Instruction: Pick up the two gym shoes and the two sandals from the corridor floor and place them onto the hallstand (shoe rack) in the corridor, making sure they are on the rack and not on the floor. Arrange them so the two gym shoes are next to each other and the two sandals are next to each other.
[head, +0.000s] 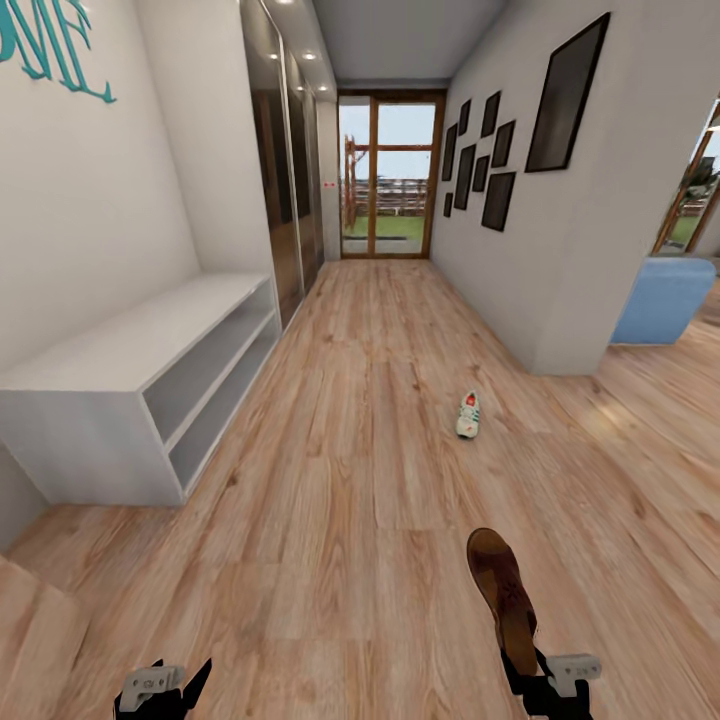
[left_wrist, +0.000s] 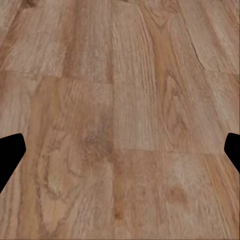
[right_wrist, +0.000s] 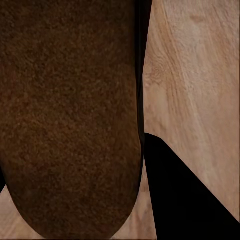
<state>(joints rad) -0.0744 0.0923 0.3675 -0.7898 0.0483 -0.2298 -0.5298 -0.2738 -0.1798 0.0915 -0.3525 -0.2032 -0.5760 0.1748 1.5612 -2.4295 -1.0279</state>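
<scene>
A dark brown sandal (head: 503, 590) is held above the corridor floor (head: 350, 480), with my right gripper (head: 522, 668) shut on its heel end. In the right wrist view the sandal's brown underside (right_wrist: 70, 115) lies against a black finger (right_wrist: 185, 200). One cream-white gym shoe (head: 467, 413) with a red patch lies on the planks ahead, right of centre. My left gripper (head: 165, 690) hangs open and empty over bare planks (left_wrist: 120, 125), its fingertips (left_wrist: 10, 155) wide apart. The other shoe and the other sandal are out of view.
A plain white two-bay hallstand (head: 110, 350) stands against the left wall. Mirrored wardrobe doors (head: 285, 170) follow it, and a glass door (head: 387, 175) ends the corridor. A wall corner (head: 560, 340) and a blue sofa (head: 662, 300) lie to the right.
</scene>
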